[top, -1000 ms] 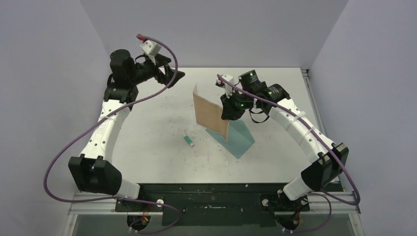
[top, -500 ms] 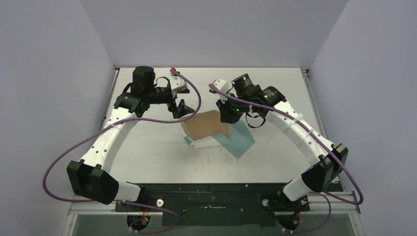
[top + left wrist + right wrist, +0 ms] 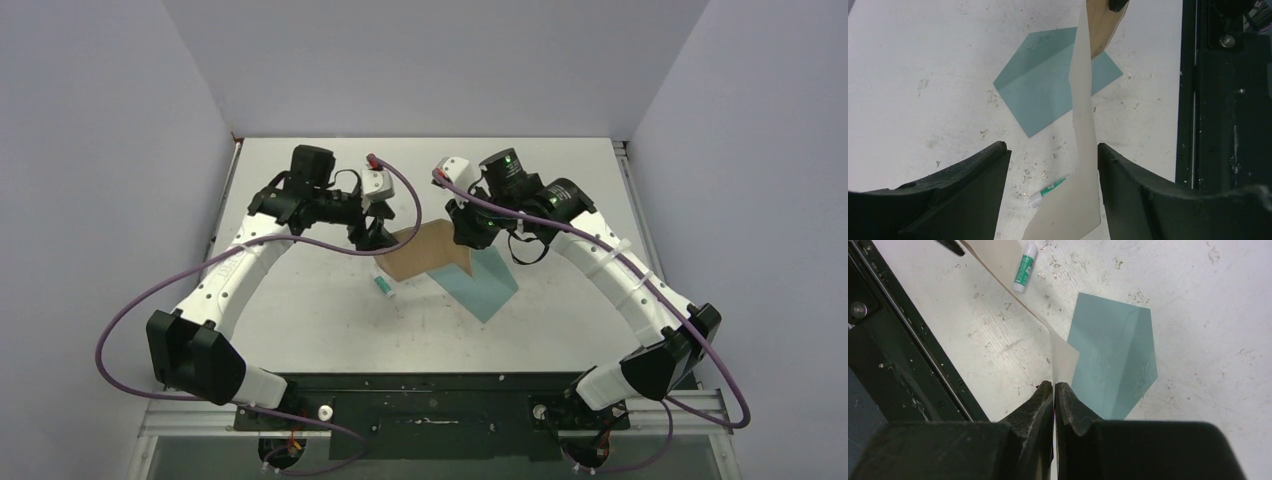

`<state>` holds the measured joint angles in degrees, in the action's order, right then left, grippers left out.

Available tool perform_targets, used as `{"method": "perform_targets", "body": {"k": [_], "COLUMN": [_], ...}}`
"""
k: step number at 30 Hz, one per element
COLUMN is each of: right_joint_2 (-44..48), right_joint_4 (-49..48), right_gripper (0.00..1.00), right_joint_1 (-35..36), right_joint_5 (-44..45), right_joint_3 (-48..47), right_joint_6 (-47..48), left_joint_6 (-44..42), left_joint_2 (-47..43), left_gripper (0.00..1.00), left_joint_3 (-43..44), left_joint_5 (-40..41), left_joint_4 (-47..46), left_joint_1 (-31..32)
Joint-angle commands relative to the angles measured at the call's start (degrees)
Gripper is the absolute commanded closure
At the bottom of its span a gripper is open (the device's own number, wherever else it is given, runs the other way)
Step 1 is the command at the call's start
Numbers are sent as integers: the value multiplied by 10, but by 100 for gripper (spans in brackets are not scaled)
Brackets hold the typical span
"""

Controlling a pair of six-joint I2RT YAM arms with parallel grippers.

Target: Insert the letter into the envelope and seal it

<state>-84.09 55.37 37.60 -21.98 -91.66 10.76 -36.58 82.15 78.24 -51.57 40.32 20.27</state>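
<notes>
The letter (image 3: 425, 255), tan-brown on top and pale underneath, hangs slanted above the table. My right gripper (image 3: 465, 228) is shut on its right edge; in the right wrist view the jaws (image 3: 1054, 385) meet on the thin sheet (image 3: 1060, 357). My left gripper (image 3: 375, 237) is at the letter's left end. In the left wrist view its jaws (image 3: 1053, 150) stand open with the pale sheet (image 3: 1083, 150) between them, close to the right finger (image 3: 1133, 180). The teal envelope (image 3: 490, 280) lies flat on the table, partly under the letter, with its flap open (image 3: 1113, 360).
A small white-and-green glue tube (image 3: 383, 288) lies on the table just below the letter's left end, also seen between the left fingers (image 3: 1050, 189). The black base rail (image 3: 430, 400) runs along the near edge. Walls close in the back and sides.
The left arm has swung in from the far left to the letter's free end, and its jaws have narrowed. The letter has dropped from standing upright to a lower slant.
</notes>
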Motion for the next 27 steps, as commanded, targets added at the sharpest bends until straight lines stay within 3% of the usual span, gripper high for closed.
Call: {"method": "perform_targets", "body": {"k": [1,4,8,11,15,22,27], "right_joint_2": [25,29,34,37,43,61,56], "right_joint_4": [-19,-24,-31,-37,-55,-211,-328], "right_gripper": [95,95,95,95,95,95,95], "right_joint_1": [1,-1,-9,-19,-30,-30,-17], "right_joint_5": [14,11,3,-10,-40,-93,-108], "right_joint_3": [-21,-21,-22,-22,-17,65,101], "right_joint_6": [0,-4,-11,-19,-38,-152,-247], "left_joint_6": [30,48,55,56,107,393,471], "left_joint_2": [-12,-11,-8,-7,-16,-53,-46], "left_gripper": [46,61,74,98,100,100,100], "left_joint_3": [-13,-19,-15,-11,-24,-105,-100], "left_joint_5": [8,11,2,3,22,147,244], "left_joint_4": [-52,-72,-73,-75,-139,-463,-496], "left_joint_1": [6,6,6,6,6,6,6]}}
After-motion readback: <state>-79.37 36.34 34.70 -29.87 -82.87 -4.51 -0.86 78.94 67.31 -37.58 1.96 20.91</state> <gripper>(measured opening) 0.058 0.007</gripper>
